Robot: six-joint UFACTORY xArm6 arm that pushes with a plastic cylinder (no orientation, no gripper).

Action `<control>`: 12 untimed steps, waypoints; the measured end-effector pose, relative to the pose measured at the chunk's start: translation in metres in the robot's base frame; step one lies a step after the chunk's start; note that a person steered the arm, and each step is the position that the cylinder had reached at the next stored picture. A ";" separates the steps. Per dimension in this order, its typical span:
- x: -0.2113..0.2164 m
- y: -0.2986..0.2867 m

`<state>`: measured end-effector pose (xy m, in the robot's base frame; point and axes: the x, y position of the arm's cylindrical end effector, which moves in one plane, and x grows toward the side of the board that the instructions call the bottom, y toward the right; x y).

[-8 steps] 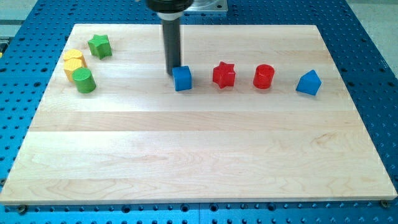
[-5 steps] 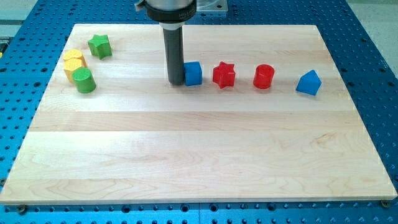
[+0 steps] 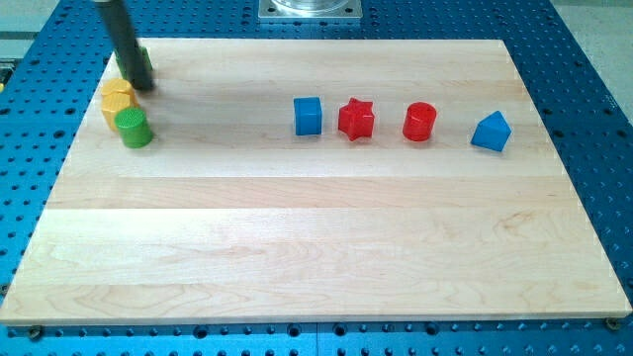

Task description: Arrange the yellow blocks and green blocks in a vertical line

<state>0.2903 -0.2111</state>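
My tip (image 3: pixel 141 87) is at the view's upper left, standing in front of the green star (image 3: pixel 146 59), which is almost wholly hidden behind the rod; only green slivers show at the rod's left and right edges. Just left of and below the tip sit two yellow blocks, one (image 3: pixel 118 92) above the other (image 3: pixel 112 109), touching. A green cylinder (image 3: pixel 133 129) sits right below them, touching the lower yellow block. The tip is just above and right of the upper yellow block.
A row of blocks lies across the upper middle of the wooden board (image 3: pixel 316 247): a blue cube (image 3: pixel 308 116), a red star (image 3: pixel 356 119), a red cylinder (image 3: pixel 419 122) and a blue triangular block (image 3: pixel 492 131).
My tip pushed the blue cube slightly right toward the red star, then swung far left to the green star at the upper left. The green star is now mostly hidden behind the rod.
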 end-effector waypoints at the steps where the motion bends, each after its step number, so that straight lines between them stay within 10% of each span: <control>1: 0.019 0.040; 4: 0.065 -0.038; 8: 0.107 0.061; 10: 0.141 -0.027; 12: 0.118 0.016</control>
<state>0.4082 -0.1955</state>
